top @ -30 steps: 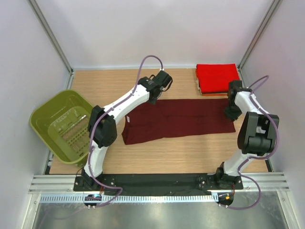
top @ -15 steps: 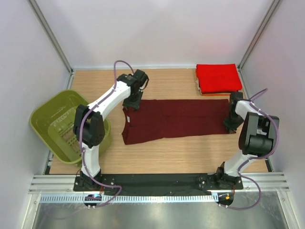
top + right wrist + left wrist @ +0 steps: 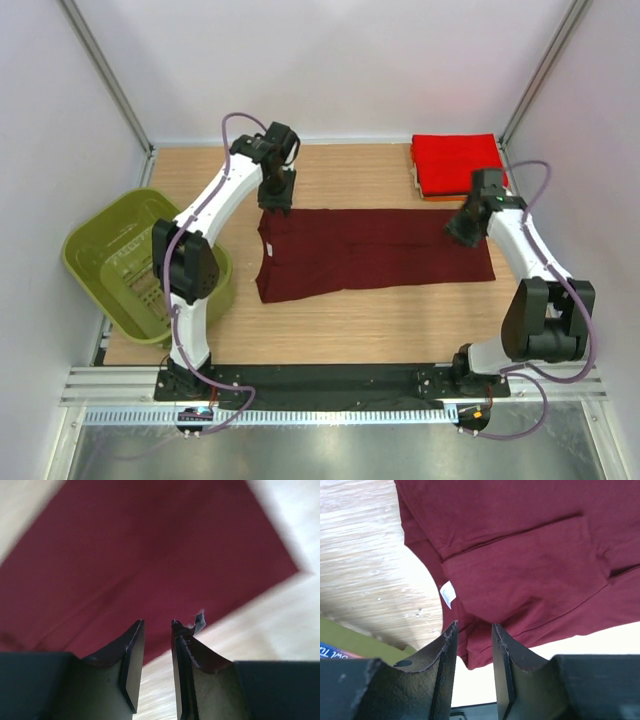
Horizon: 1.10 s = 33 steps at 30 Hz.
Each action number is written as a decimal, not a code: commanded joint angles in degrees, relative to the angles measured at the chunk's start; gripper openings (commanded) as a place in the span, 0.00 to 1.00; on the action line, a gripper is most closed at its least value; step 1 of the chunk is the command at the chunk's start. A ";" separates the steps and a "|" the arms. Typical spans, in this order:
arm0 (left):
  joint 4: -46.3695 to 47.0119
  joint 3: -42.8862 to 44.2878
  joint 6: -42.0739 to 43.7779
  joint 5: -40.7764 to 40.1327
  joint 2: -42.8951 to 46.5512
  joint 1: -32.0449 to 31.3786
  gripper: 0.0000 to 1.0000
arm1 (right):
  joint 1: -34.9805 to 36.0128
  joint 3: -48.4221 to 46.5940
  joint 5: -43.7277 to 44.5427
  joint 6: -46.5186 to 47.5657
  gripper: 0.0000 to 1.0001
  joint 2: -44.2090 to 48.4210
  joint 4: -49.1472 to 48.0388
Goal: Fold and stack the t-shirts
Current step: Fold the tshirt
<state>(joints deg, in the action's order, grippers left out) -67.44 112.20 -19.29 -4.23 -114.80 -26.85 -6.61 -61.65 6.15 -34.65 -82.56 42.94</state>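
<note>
The dark maroon t-shirt (image 3: 370, 250) lies flat at the middle of the table (image 3: 380, 320). It is folded into a long band running from 9 to 3 o'clock, and its 9 o'clock end flares wider toward the near edge. The left gripper (image 3: 276, 200) hangs over the band's 10 o'clock corner. In the left wrist view its fingers stand a narrow gap apart with nothing between them, above the shirt's collar edge, where a small white label (image 3: 448, 594) shows against the wood. The right gripper (image 3: 462, 230) sits over the band's 2 o'clock end, just inside the far hem. Its wrist view is blurred, but the fingers there also stand slightly parted and hold no cloth. A pale fleck clings to one fingertip (image 3: 176, 630), possibly a loose thread.

The bright red t-shirt (image 3: 458, 163) rests as a folded rectangle in the table's 1 o'clock corner, just beyond the right arm and apart from the maroon band. The olive-green basket (image 3: 95, 235) stands tilted at the table's 9 o'clock edge, beside the left arm's elbow.
</note>
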 commanded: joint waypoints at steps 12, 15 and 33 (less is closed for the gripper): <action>5.82 -1.63 -1.01 10.84 -4.11 6.90 0.34 | 24.80 -17.87 -31.29 1.96 0.34 -23.68 -24.22; 4.78 -0.94 -1.80 5.29 -4.64 6.81 0.32 | 27.00 -21.22 -30.51 2.83 0.35 -28.08 -24.13; -0.85 1.09 0.04 4.68 -9.38 6.02 0.30 | 29.46 -29.14 -33.49 10.57 0.35 -41.01 -22.90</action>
<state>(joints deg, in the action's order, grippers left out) -65.63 111.28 -19.40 0.58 -122.69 -20.29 22.09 -88.07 -25.36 -26.46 -124.01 20.75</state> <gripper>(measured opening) 0.302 0.355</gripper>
